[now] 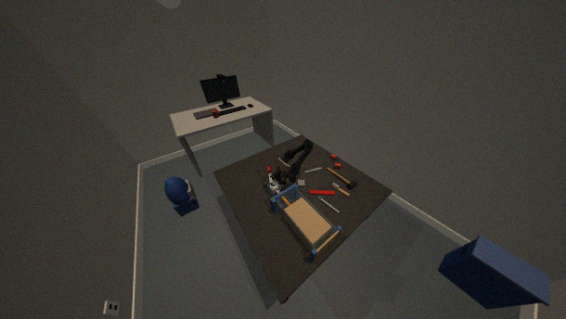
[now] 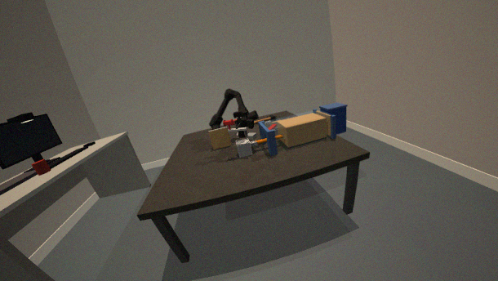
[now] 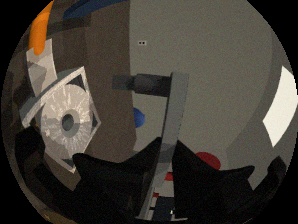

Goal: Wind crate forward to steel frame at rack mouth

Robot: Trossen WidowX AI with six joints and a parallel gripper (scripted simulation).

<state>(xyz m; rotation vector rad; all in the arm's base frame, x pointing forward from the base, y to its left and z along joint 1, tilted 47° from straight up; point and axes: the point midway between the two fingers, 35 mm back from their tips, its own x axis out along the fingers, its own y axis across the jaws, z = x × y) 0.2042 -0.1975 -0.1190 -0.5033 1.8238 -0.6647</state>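
Observation:
My gripper (image 3: pixel 166 141) (image 2: pixel 242 132) is shut on the winch handle (image 3: pixel 176 107), a flat grey bar with a red knob (image 3: pixel 207 160) (image 2: pixel 228 122) (image 1: pixel 268 169). The handle's dark key (image 3: pixel 120 82) is out of the hole and sticks out sideways in the wrist view, up and right of the winch. The grey winch (image 3: pixel 66 145) (image 2: pixel 244 148) (image 1: pixel 275 186) has its round hole (image 3: pixel 67 122) uncovered. An orange strap (image 3: pixel 38 37) (image 2: pixel 263 140) runs from it to the tan crate (image 1: pixel 307 222) (image 2: pixel 304 130). The crate sits flat, with a gap before the blue frame (image 2: pixel 269 140) (image 1: pixel 284 191).
A tan panel (image 2: pixel 220 138) stands by the winch. A red bar (image 1: pixel 322 192), a wrench (image 1: pixel 328 205), a brush (image 1: pixel 341 189), a hammer (image 1: pixel 340 177) and a grey block (image 1: pixel 302 183) lie on the bench (image 1: pixel 241 204). Two red blocks (image 1: pixel 333 157) (image 1: pixel 337 165) lie at its edge.

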